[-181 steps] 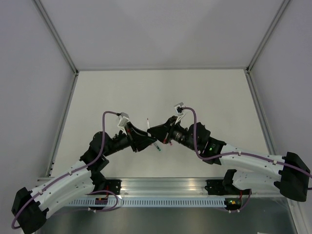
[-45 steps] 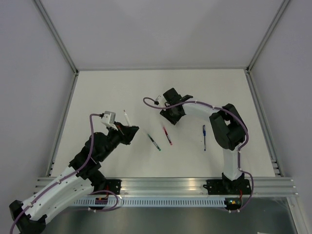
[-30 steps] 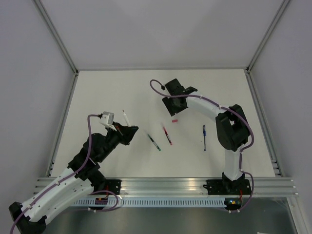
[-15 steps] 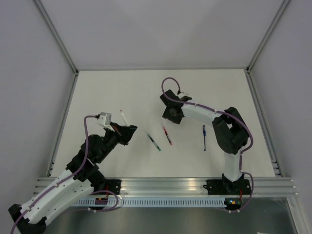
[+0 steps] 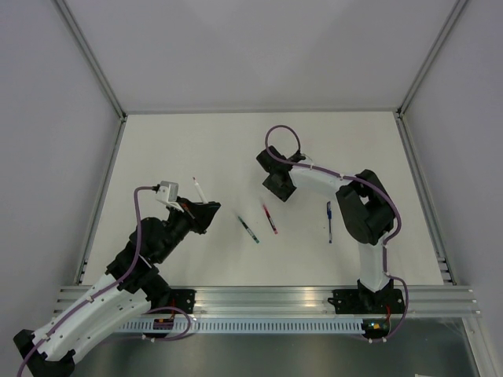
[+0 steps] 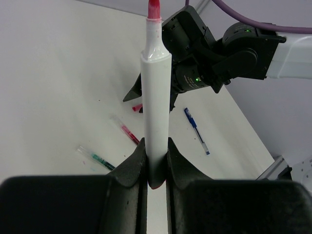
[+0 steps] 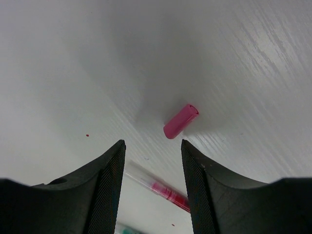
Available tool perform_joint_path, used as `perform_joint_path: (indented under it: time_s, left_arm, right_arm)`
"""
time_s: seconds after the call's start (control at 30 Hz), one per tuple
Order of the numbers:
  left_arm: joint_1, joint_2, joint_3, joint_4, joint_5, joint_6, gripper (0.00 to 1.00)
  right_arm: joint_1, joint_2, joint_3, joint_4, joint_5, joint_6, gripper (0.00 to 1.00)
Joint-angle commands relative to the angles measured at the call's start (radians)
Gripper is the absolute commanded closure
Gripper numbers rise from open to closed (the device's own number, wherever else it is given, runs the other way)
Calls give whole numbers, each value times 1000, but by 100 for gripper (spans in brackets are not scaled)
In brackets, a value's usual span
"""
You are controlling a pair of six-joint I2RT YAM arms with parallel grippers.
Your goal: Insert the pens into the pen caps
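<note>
Clamping the white pen (image 6: pixel 156 87) by its lower end, the left gripper (image 6: pixel 156 157) leaves the red tip free, pointing to 12 o'clock in its wrist view. This looks like a way of presenting the tip so that a cap can be pushed onto it. Its jaws are closed tight against the barrel on both sides.

The right gripper (image 7: pixel 152 151) hangs low over the table (image 5: pixel 181 141), its fingers parted wide and holding nothing. The red cap (image 7: pixel 181 121) lies flat on the table just beyond the gap, at about 1 o'clock from it, touching neither finger. That stance suggests the gripper is lining up to pick up the cap.

Seen from above, a red pen (image 5: pixel 269 219) lies at 6 o'clock from the right gripper, a green pen (image 5: pixel 248 229) at 7 o'clock and a blue pen (image 5: pixel 328 221) at 4 o'clock, all loose on the table.
</note>
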Motion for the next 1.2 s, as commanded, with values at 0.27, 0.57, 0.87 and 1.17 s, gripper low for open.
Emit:
perform_joint_path:
  time_s: [0.27,0.57,0.87,1.17]
  left_arm:
    - [-2,-7,-2,11,-14,-5,98]
    - [-2,-9,-4,14,-16,-5,98]
    - [-2,-6,-4,18,-13,-5,98]
    - [-2,-10,-4,16,-17,-2,98]
  right_arm:
    - [0,106,179,-245,54,236,53]
    - [-14,168,226,-317,79,270,51]
    - [-43,180,216,-320,36,253,48]
    - [-65,201,261,-410,4,308,48]
